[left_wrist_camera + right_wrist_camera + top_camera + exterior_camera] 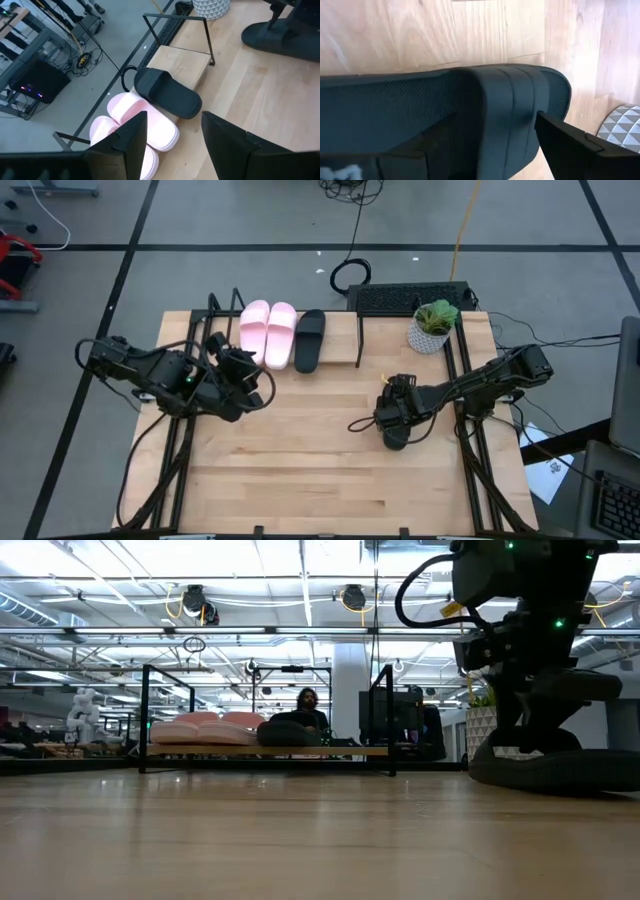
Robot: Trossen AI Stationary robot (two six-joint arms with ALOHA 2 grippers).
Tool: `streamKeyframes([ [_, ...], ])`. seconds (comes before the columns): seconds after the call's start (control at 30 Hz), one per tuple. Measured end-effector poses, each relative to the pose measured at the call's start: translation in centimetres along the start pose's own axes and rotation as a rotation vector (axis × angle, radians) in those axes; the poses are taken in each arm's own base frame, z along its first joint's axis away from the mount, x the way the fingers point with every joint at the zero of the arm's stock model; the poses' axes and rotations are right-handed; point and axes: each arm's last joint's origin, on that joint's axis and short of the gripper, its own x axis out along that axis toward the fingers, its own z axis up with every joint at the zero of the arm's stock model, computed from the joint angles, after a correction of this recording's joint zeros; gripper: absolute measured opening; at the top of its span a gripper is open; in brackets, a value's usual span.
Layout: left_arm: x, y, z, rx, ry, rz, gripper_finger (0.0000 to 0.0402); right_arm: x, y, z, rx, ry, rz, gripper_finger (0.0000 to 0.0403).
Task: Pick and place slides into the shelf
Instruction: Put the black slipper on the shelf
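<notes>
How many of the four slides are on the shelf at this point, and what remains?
Three are placed: the pink pair and one black slide sit side by side on the shelf. In hand: the right end effector is down over the last black slide on the tabletop, fingers straddling it; not lifted. The left end effector is partly open near the shelf. Left: carry that slide to the shelf's bare end.

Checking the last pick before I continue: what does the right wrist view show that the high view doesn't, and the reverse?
Only the right wrist view shows the black slide's ribbed strap between the right gripper's fingers. Only the high view shows the shelf holding the pink pair and the other black slide, with the left gripper partly open beside it. Both show the potted plant and tabletop.
</notes>
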Motion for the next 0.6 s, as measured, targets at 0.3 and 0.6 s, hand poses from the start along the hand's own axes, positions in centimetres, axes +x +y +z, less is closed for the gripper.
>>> streamKeyframes([
  [0.3, 0.4, 0.3, 0.1, -0.011, 0.009, 0.013, 0.0188, 1.4, 0.2, -1.1, 0.016, 0.022, -0.036, 0.0251],
  [0.6, 0.4, 0.3, 0.1, 0.005, 0.008, 0.014, 0.0188, 1.5, 0.0, -1.0, 0.050, -0.008, -0.090, 0.0251],
])
